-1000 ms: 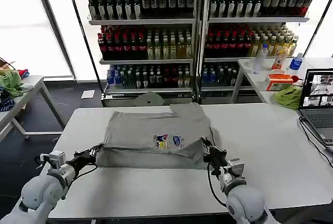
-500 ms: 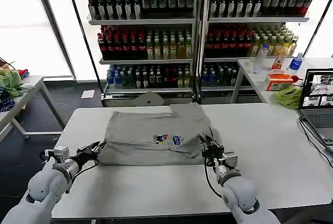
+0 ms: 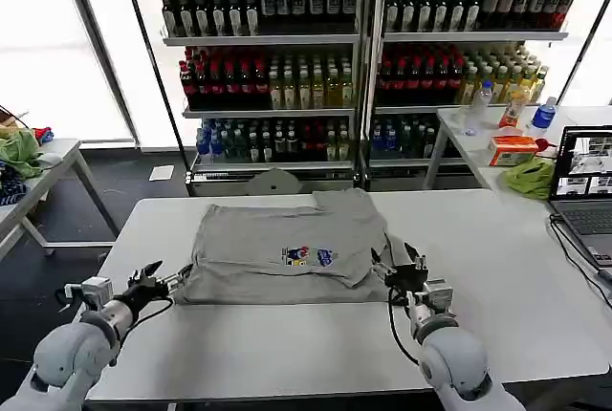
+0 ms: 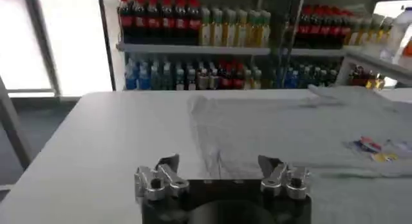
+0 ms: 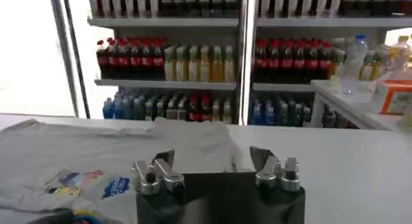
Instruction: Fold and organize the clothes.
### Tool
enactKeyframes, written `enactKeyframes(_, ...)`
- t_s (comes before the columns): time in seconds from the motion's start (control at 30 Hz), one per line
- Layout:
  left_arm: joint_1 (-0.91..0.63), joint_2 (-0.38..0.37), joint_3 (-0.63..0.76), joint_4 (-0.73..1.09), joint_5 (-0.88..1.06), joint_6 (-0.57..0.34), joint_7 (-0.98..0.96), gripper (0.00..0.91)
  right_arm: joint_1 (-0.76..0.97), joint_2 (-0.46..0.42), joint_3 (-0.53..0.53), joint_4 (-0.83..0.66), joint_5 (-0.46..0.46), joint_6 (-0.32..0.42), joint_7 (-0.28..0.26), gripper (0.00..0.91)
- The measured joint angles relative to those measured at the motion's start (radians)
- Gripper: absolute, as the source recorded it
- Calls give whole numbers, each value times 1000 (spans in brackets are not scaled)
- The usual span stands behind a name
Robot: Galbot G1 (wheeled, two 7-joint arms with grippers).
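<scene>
A light grey shirt [image 3: 287, 244] lies folded flat in the middle of the white table [image 3: 287, 344], its small multicoloured chest print [image 3: 311, 256] facing up near the front edge. My left gripper [image 3: 153, 277] hovers open just off the shirt's front left corner, holding nothing. At the front right corner my right gripper [image 3: 406, 263] is open too, free of the cloth. In the left wrist view the shirt [image 4: 290, 125] spreads beyond the open left gripper [image 4: 219, 164]. In the right wrist view the shirt [image 5: 96, 154] and its print lie beside the open right gripper [image 5: 212, 158].
A laptop [image 3: 583, 186] sits at the table's right edge. Behind it a side table carries a green cloth heap [image 3: 531, 177], an orange box [image 3: 513, 148] and bottles. Another green heap [image 3: 19, 151] lies on a table at far left. Drink shelves [image 3: 363, 48] stand behind.
Both grippers held the shirt's front corners, pushed them forward, then let go and drew back a little. The front edge now lies flat on the table.
</scene>
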State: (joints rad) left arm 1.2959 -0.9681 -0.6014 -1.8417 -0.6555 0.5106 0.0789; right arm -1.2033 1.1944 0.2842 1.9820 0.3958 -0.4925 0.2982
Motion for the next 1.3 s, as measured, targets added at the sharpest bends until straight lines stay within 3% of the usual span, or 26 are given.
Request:
enactKeyframes(0.17, 42, -15, -3, -21, 8, 1, -6, 907, -30, 12, 1, 10, 13, -31, 69, 897)
enactKeyframes(0.3, 55, -18, -3, -25, 7, 7, -11, 907, -49, 10, 0, 13, 26, -47, 100, 846)
enactKeyframes(0.37, 58, -19, -2, -32, 1, 7, -11, 907, -53, 9, -5, 13, 33, -54, 112, 776)
enactKeyframes(0.43, 60, -22, 1, -33, -4, 7, -11, 907, -55, 12, -12, 11, 37, -59, 119, 645)
enactKeyframes(0.47, 60, -23, 4, -33, -5, 7, -12, 907, -55, 14, -15, 9, 39, -62, 123, 504)
enactKeyframes(0.5, 59, -26, 6, -32, -7, 6, -12, 907, -55, 16, -18, 6, 40, -64, 126, 353)
enactKeyframes(0.53, 59, -28, 8, -31, -10, 6, -12, 907, -55, 18, -21, 3, 40, -66, 127, 60)
enactKeyframes(0.57, 57, -29, 10, -29, -13, 6, -13, 524, -55, 20, -24, -1, 40, -67, 129, 0)
enactKeyframes(0.6, 56, -30, 12, -27, -16, 6, -13, 292, -54, 22, -27, -5, 40, -69, 130, 0)
enactKeyframes(0.67, 52, -32, 16, -23, -23, 6, -13, 0, -52, 23, -34, -13, 41, -72, 132, 0)
enactKeyframes(1.3, 61, -33, 5, 7, -72, 14, 3, 10, -42, 24, -65, -56, 55, -78, 111, 0)
